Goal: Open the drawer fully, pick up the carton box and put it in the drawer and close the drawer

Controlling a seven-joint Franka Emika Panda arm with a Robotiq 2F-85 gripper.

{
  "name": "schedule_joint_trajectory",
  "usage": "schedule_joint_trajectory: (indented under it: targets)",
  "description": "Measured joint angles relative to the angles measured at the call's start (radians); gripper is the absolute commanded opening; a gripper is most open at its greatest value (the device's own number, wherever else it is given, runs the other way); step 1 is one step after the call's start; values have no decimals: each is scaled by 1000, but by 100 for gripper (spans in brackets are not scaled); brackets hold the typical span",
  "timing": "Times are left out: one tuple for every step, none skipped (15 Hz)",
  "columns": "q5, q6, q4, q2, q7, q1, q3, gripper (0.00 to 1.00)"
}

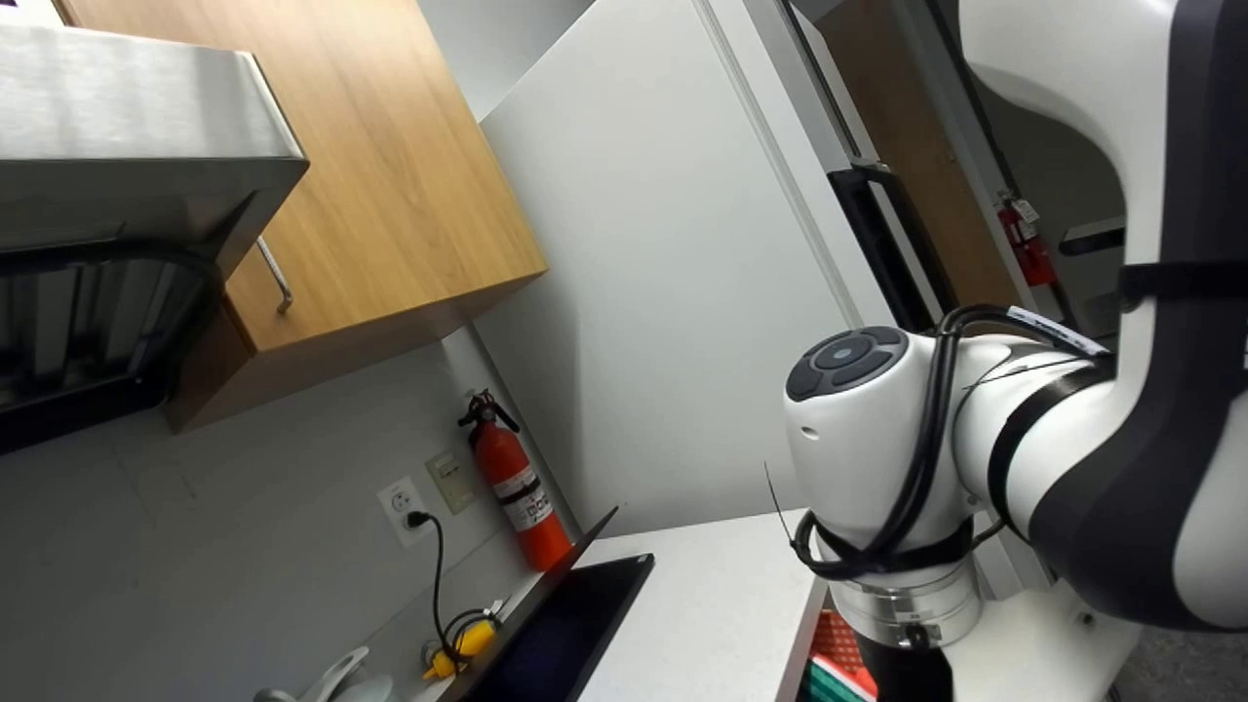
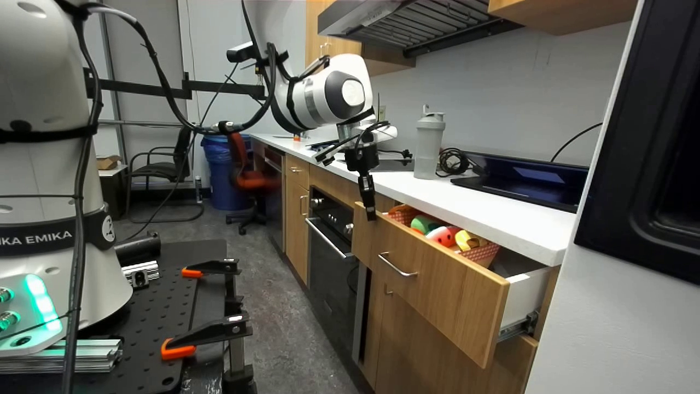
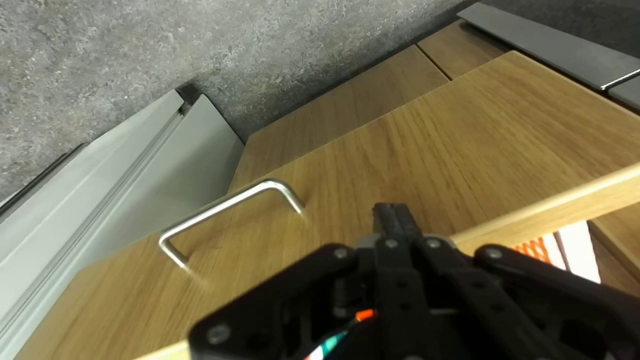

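Observation:
The drawer [image 2: 437, 279] is pulled out under the counter, with its wooden front and metal handle [image 2: 396, 268] showing. It also shows in the wrist view [image 3: 425, 160]. Inside it sits an orange-red lattice-sided container [image 2: 481, 254] with green, red and yellow produce shapes; I cannot tell whether this is the carton box. A part of it shows in an exterior view [image 1: 837, 639]. My gripper [image 3: 392, 212] is shut and empty. In an exterior view its fingertips [image 2: 371, 213] point down at the drawer front's top edge, near the oven-side end. Whether they touch it I cannot tell.
The white counter [image 2: 465, 191] overhangs the back of the drawer. A shaker bottle [image 2: 429, 145] and an open laptop [image 2: 525, 180] stand on it. An oven [image 2: 333, 262] is beside the drawer. A white panel [image 2: 618, 273] stands at the far side.

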Motion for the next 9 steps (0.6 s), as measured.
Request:
schedule_joint_trajectory:
  targets:
    - [-9,0,-1,-1,4,2,-1,0]
    - [-16,1,-3,-2,6,5,-1,0]
    - [-26,2,-5,-5,11,9,-1,0]
    - [-37,2,-8,-9,20,16,-1,0]
    - [-52,2,-13,-13,32,24,-1,0]
    - [-68,2,-20,-19,45,31,-1,0]
    - [-79,0,-33,-27,53,40,-1,0]
    - [-85,-3,-51,-39,59,49,-1,0]
    - [-86,-6,-73,-53,60,55,3,0]
